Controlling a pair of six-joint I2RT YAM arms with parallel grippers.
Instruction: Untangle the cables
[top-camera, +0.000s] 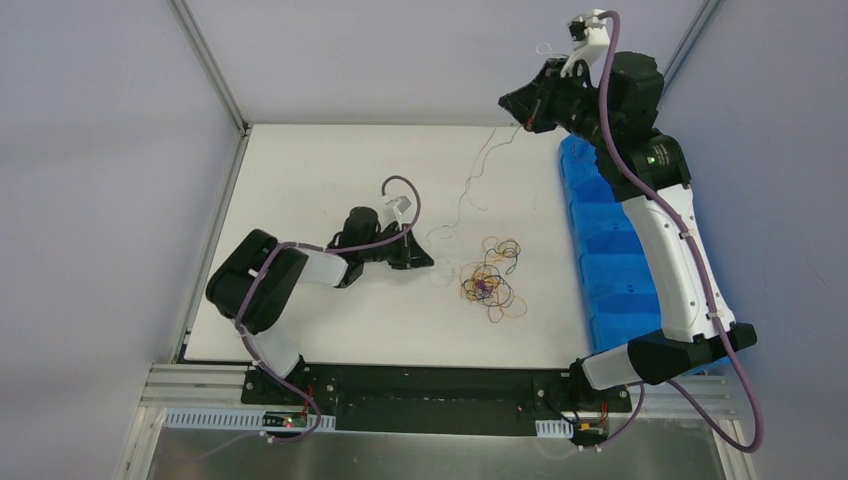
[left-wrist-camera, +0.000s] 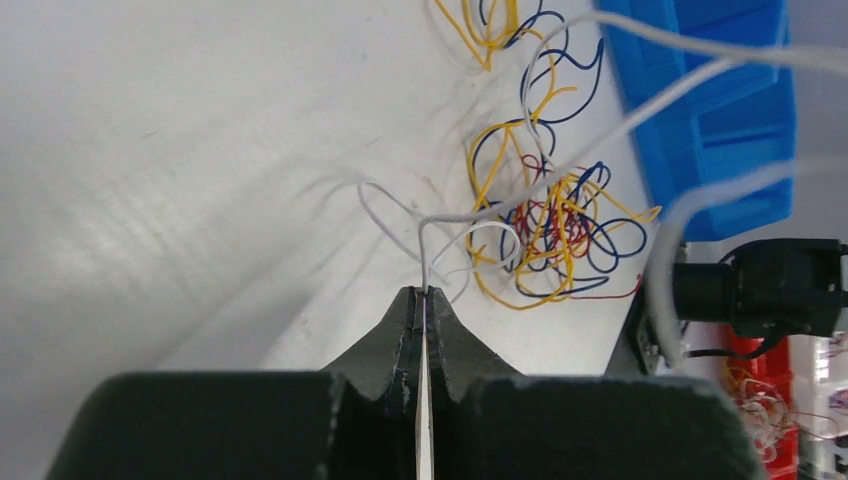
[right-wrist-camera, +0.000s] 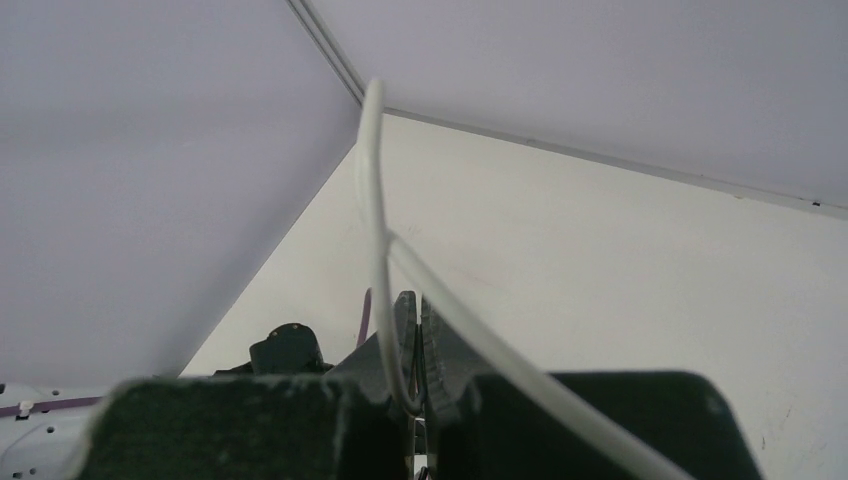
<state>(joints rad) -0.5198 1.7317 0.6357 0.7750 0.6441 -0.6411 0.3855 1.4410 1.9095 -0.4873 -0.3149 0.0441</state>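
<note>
Left gripper (left-wrist-camera: 425, 298) is pinched shut on a white wire (right-wrist-camera: 372, 200) down at the table (top-camera: 320, 160). The right gripper (right-wrist-camera: 412, 315) is clamped on it too, raised near the far edge. The other cables (top-camera: 490, 282) sit clumped mid-table beside the blue bin (top-camera: 610, 250).

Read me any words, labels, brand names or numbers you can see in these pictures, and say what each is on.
None can be read in any view.
The blue bin, the table and the white cable show no lettering.
The small circuit boards at the near edge are too small to show any print.
</note>
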